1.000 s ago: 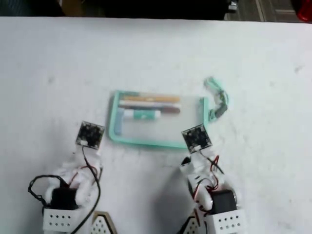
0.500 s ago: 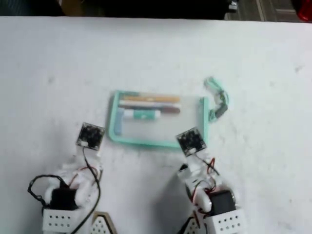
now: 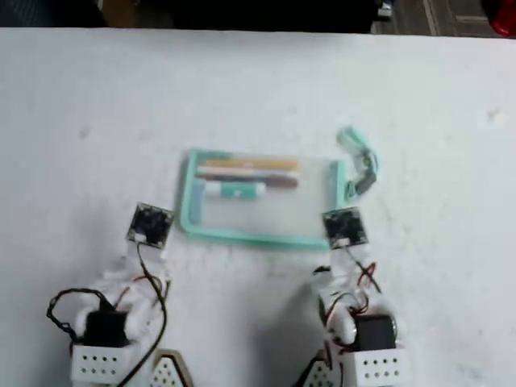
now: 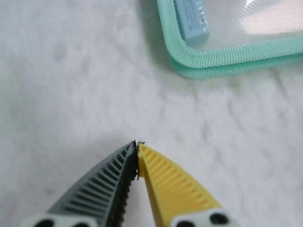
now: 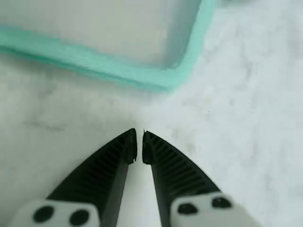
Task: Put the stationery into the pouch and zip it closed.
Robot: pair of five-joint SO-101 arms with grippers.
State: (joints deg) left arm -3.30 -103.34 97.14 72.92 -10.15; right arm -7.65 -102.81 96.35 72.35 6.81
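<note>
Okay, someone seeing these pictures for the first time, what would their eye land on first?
The clear pouch with mint-green trim, mid-table, with pens lying inside along its far edge. Next come the two pincers just off its near edge: the left pincer by one near corner, the right pincer by the other, both shut and empty.

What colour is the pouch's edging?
Mint green; the pouch edging shows best in the left wrist view.
</note>
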